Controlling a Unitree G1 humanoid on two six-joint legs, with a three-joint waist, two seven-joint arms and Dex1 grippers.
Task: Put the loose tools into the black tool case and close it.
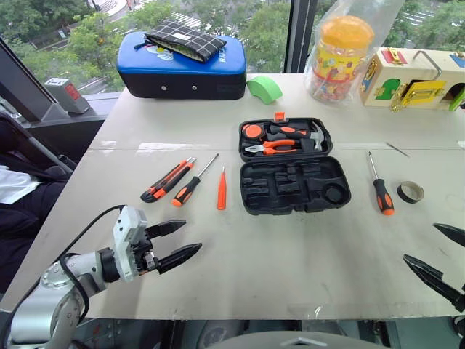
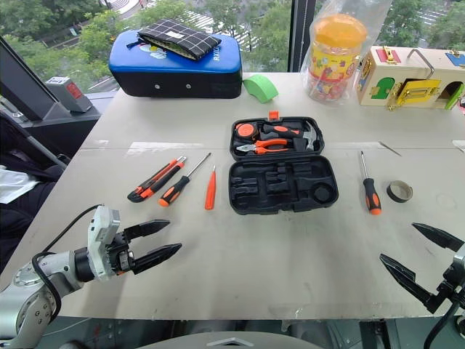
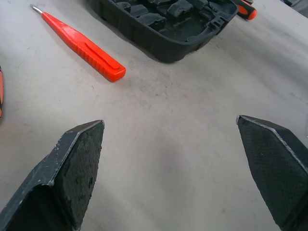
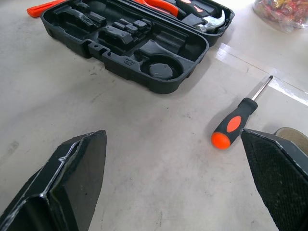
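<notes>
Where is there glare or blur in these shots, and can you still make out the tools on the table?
Left eye view: a pale glare streak on the table behind the utility knife; the loose tools stay crisp. Right eye view: same streak, daylight even, shadows soft. Left wrist view: the fingers loom large, the small orange screwdriver sharp. Right wrist view: bright sheen by the screwdriver.

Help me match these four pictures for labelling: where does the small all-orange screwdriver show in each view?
Left eye view: small all-orange screwdriver lies just left of the black tool case, mid-table.
Right eye view: same spot, beside the case's left edge.
Left wrist view: upper left, ahead of the open left gripper.
Right wrist view: an orange end at the top left corner, probably it.
Shared landmark: the open black tool case.
</notes>
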